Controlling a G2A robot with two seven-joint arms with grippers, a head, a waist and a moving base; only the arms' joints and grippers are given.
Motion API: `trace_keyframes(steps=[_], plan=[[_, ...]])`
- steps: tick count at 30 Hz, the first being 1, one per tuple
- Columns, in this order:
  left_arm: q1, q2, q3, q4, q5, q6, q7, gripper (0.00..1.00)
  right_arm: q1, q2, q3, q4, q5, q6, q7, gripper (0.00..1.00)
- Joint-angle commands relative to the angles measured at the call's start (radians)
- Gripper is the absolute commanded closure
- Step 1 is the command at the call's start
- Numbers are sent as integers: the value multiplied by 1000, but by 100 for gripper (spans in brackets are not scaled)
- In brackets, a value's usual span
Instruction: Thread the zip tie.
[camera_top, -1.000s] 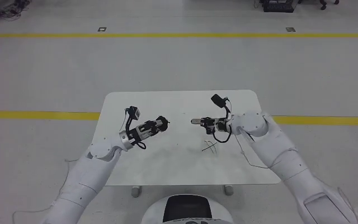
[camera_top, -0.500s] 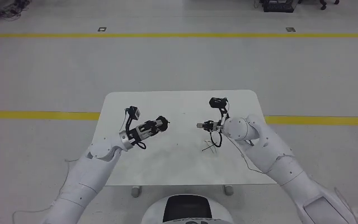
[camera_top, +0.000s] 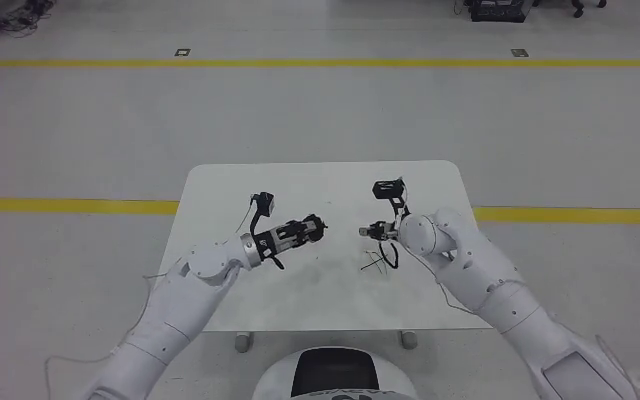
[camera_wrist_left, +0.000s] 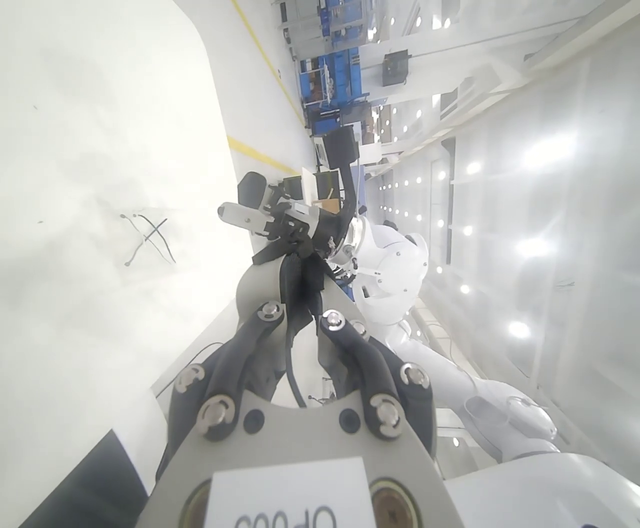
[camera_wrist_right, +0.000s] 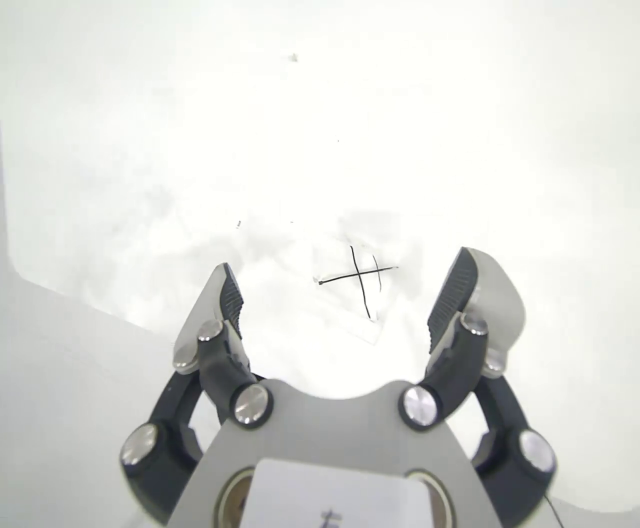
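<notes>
Two thin black zip ties (camera_top: 375, 262) lie crossed on the white table (camera_top: 250, 190), right of its middle. In the right wrist view the crossed zip ties (camera_wrist_right: 361, 276) lie on the tabletop beyond my right gripper (camera_wrist_right: 346, 272), which is open with nothing between its fingers. From above, the right gripper (camera_top: 365, 231) hovers just behind the ties. My left gripper (camera_top: 320, 225) hangs over the table's middle, pointing at the right one. Its fingers (camera_wrist_left: 257, 285) are shut on a thin black zip tie. The left wrist view also shows the zip ties (camera_wrist_left: 150, 240) and the right gripper (camera_wrist_left: 240, 200) farther off.
The table's rounded near corner and edge (camera_wrist_right: 60, 300) run past the right gripper. Yellow floor lines (camera_top: 90, 206) cross behind and beside the table. A few small dark specks (camera_wrist_right: 294, 58) mark the tabletop.
My left arm has swung right, bringing its gripper toward the table's middle. The right gripper has pulled back slightly to the right and toward the ties.
</notes>
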Motion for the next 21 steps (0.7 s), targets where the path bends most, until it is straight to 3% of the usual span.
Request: trace_keyframes(steps=[1, 3, 11, 12, 18, 21], plan=[[0, 2, -6, 7, 3, -5, 0, 100, 3, 2, -14, -7, -52, -18, 45, 0], [1, 4, -13, 9, 4, -7, 0, 100, 7, 4, -34, -13, -94, -60, 76, 0], [2, 6, -16, 7, 9, -5, 3, 100, 5, 3, -34, -13, -94, -63, 70, 0], [5, 6, -14, 5, 12, -3, 15, 100, -2, 3, -39, -8, -106, -83, 55, 0], [17, 15, -27, 18, 48, -73, -18, 100, 18, -8, -73, 31, -158, -140, 96, 0], [18, 19, -40, 18, 66, -77, -31, 100, 27, -15, -90, 39, -175, -174, 97, 0]])
